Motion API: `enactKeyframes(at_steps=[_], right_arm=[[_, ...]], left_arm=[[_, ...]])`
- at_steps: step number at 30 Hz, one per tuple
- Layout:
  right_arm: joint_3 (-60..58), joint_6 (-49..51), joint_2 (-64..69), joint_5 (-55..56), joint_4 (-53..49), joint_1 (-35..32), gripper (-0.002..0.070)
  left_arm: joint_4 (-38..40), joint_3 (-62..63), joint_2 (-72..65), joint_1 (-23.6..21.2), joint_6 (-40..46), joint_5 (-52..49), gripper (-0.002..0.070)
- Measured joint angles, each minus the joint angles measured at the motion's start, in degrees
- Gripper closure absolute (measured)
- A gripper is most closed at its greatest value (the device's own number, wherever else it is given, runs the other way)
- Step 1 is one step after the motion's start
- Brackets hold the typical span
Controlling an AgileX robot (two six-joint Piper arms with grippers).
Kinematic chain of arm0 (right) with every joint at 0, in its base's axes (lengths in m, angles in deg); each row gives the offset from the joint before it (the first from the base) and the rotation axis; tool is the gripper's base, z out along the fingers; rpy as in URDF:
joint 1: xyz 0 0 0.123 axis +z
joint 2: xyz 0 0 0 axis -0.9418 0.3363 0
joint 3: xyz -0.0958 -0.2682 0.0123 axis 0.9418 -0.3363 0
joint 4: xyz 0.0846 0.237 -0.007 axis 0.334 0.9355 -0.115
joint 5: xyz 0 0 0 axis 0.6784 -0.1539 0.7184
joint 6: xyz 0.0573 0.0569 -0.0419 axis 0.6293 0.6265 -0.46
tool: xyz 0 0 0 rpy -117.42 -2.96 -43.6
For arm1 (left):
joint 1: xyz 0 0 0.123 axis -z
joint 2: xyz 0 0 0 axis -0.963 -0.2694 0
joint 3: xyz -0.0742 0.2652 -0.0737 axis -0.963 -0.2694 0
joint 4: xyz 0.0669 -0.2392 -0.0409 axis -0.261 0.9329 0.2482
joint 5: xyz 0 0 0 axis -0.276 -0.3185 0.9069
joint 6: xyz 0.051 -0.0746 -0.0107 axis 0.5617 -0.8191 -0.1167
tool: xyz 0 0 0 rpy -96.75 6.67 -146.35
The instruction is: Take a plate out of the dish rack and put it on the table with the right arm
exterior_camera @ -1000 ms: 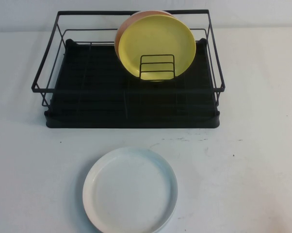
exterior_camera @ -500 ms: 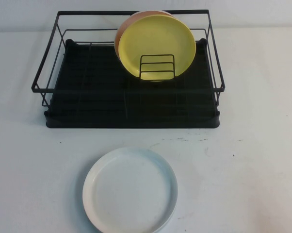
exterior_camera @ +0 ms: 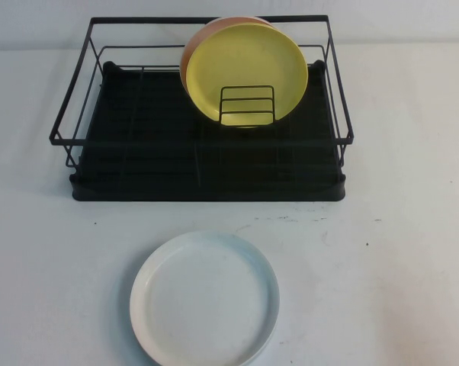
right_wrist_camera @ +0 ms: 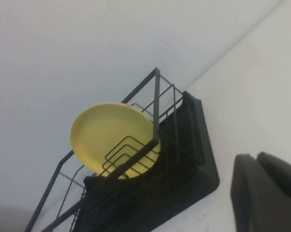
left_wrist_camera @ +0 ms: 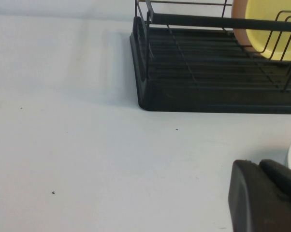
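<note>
- Nothing shifts across the last second in the high view: plates, rack and desk all sit exactly as they were, and neither arm has come into that view.
- Yellow plate (exterior_camera: 246, 71) stands on edge in the dish rack (exterior_camera: 207, 164), propped behind the small wire divider (exterior_camera: 247, 105), with the pale pink plate (exterior_camera: 190, 57) pressed close behind it.
- White plate (exterior_camera: 205, 299) lies flat on the desk (exterior_camera: 397, 252), in front of the rack and well apart from it.
- Right end effector (right_wrist_camera: 266, 193) shows only as a dark bulk at the corner of its own wrist view, away from the rack on the desk side; it is pressed together, empty.
- Left end effector (left_wrist_camera: 264, 195) sits low over the desk near the rack's front corner, just beside the white plate's rim; it too is pressed together, empty.
- Risk one: the yellow plate is glossy and thin-edged, so a shallow pinch on its rim could slip as it lifts.
- Risk two: the divider wires cross its lower face, so pulling forward rather than up may snag it and drag the rack.
- Risk three: the pink plate leans right behind, and a wide grasp could catch both or tip the pink one over.
- Risk four: the rack's top rail crosses the approach path, inviting a knock on the way in.
- Risk five: the white plate takes up the desk in front, so a careless placement could land on its rim.
</note>
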Motion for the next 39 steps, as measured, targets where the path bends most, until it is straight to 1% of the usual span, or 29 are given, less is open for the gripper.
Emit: enactKeyframes(at_steps=[4, 7, 10, 14, 17, 22, 25, 30, 32, 33, 35, 39], right_arm=[[7.3, -4.0, 8.2, -6.0, -1.1, 0.0, 0.0694], [15.1, -8.4, 18.9, -11.5, -3.4, 0.0, 0.0694], [23.7, -15.5, 31.0, -15.5, -4.6, 0.0, 0.0694], [34.8, -25.4, 45.3, -18.0, -4.9, 0.0, 0.0694], [43.2, -33.0, 55.5, -20.0, -3.7, 0.0, 0.0694], [56.7, -46.4, 71.6, -24.2, 2.0, 0.0, 0.0694], [64.8, -51.8, 79.1, -26.6, 3.0, 1.0, 0.0694], [75.7, -58.9, 89.2, -29.7, 2.6, 4.7, 0.0689], [79.5, -62.2, 92.2, -30.3, 2.4, 6.1, 0.0666], [81.3, -63.9, 93.8, -30.6, 2.4, 6.8, 0.0642], [84.4, -66.5, 96.5, -31.3, 2.3, 7.9, 0.058], [90.8, -70.5, 101.8, -32.5, 1.9, 10.0, 0.0421]], left_arm=[[0.0, 0.0, 0.0, 0.0, 0.0, -0.1, 0.0679], [0.0, 0.0, 0.0, 0.0, 0.0, 0.0, 0.0679], [0.0, 0.0, 0.0, 0.0, 0.0, 0.0, 0.0679], [0.0, 0.0, 0.0, 0.0, 0.0, 0.0, 0.0679], [0.0, 0.0, 0.0, 0.0, 0.0, 0.0, 0.0679], [0.0, 0.0, 0.0, 0.0, 0.0, 0.0, 0.0679], [0.0, 0.0, 0.0, 0.0, 0.0, 0.0, 0.0679], [0.0, 0.0, 0.0, 0.0, 0.0, 0.0, 0.0679], [0.0, 0.0, 0.0, 0.0, 0.0, 0.0, 0.0679], [0.0, 0.0, 0.0, 0.0, 0.0, 0.0, 0.0679], [0.0, 0.0, 0.0, 0.0, 0.0, 0.0, 0.0679], [0.0, 0.0, 0.0, 0.0, 0.0, 0.0, 0.0679]])
